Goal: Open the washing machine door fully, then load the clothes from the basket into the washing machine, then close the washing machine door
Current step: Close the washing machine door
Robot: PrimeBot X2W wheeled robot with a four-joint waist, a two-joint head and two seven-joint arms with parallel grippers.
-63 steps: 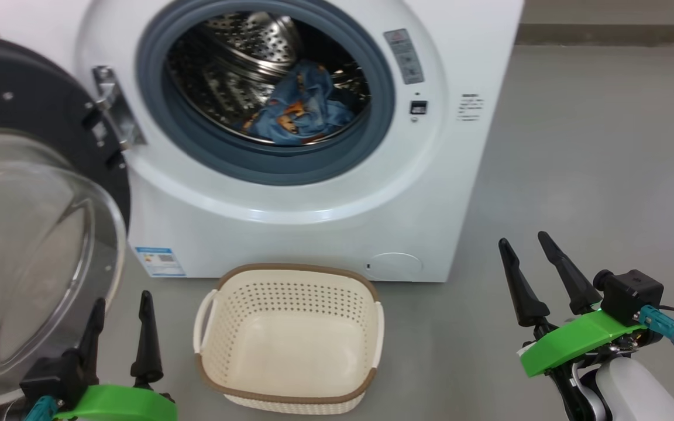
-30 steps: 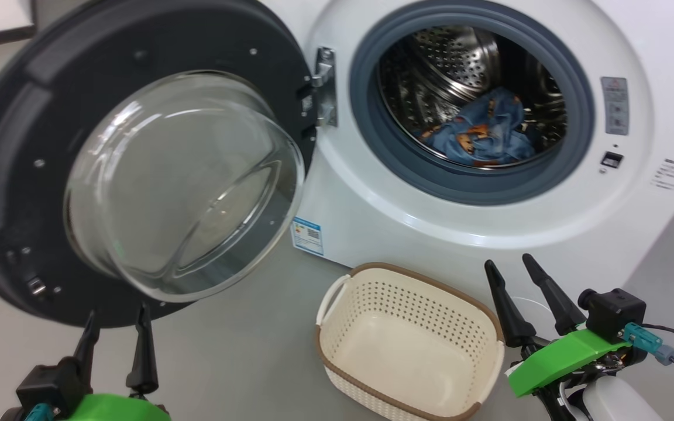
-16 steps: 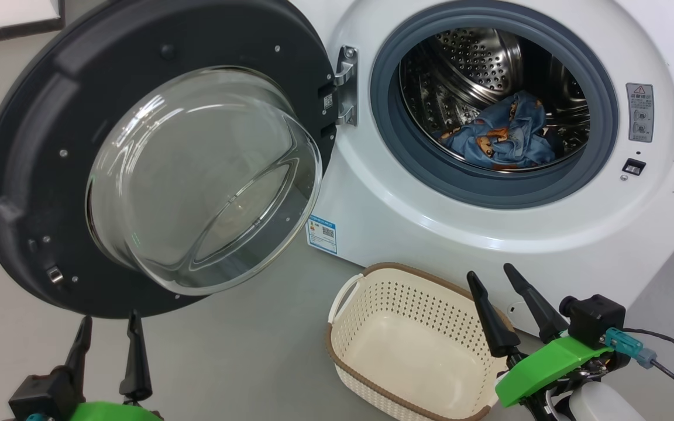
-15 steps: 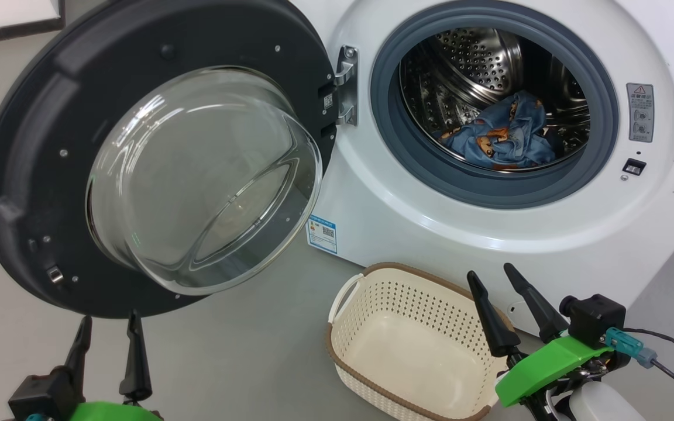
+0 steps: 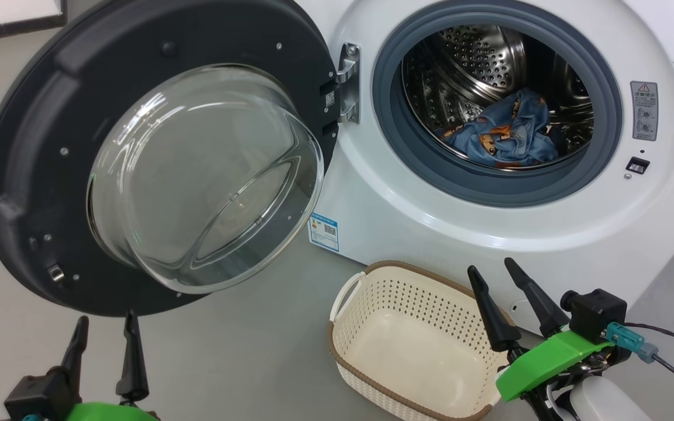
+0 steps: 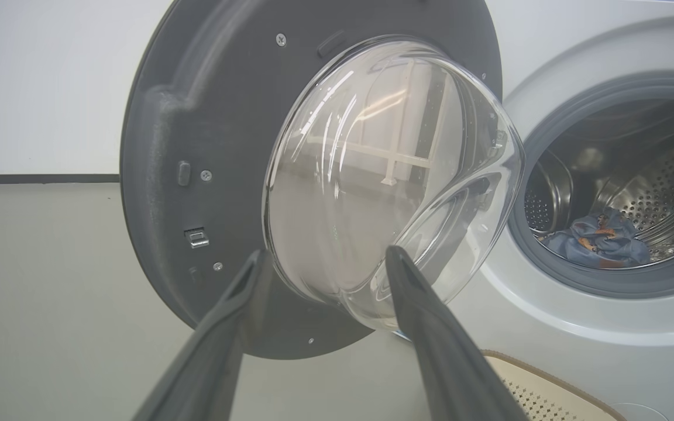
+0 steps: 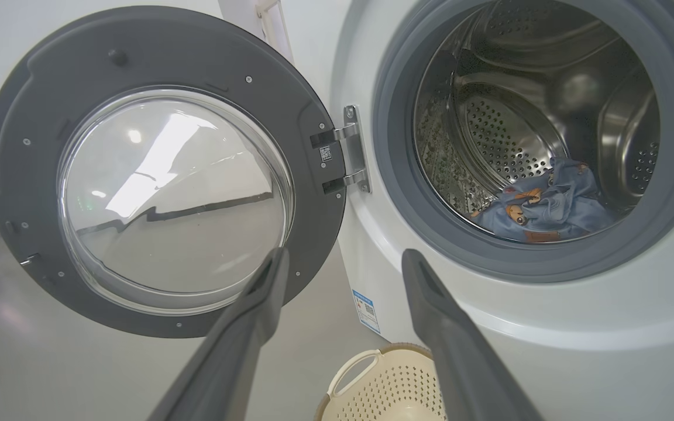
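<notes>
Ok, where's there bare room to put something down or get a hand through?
Bare floor lies between the washing machine door, the basket and the left gripper. The basket itself holds nothing. The drum mouth is open above the clothes. Tight: between basket and washing machine, where the right gripper hangs.

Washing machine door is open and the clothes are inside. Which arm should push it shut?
Left, probably. The left pincer hovers open beneath the washing machine door, toward its latch side. The right pincer is above the empty basket, farther from the door.
</notes>
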